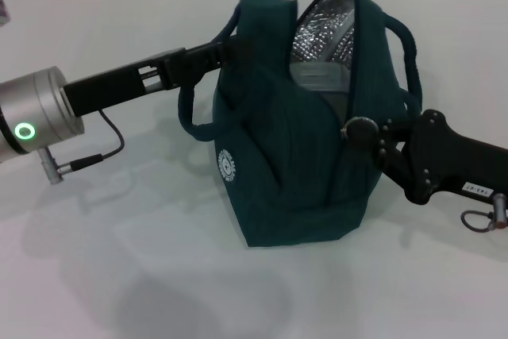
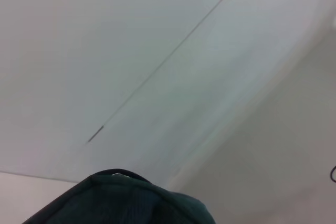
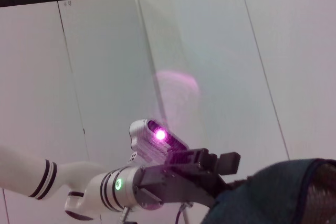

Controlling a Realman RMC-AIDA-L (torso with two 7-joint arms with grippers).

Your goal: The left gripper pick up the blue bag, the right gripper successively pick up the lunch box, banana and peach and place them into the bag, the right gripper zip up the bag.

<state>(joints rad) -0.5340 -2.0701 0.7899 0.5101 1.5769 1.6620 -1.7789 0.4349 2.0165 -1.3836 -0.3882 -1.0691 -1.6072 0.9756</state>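
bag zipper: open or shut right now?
Partly open. The dark teal fabric lunch bag gapes at the top, showing silver foil lining; the right end effector sits at the zip line.

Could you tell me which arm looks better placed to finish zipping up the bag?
Right. The right gripper is already at the zipper pull on the blue bag, while the left gripper is opening at the bag's side.

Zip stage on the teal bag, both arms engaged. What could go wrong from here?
1. The dark teal-blue fabric bag stands open at the top, silver foil lining showing; the right tool at the zipper may snag fabric.
2. The left tool is opening at the bag's side; pulling may tip or drag the bag.
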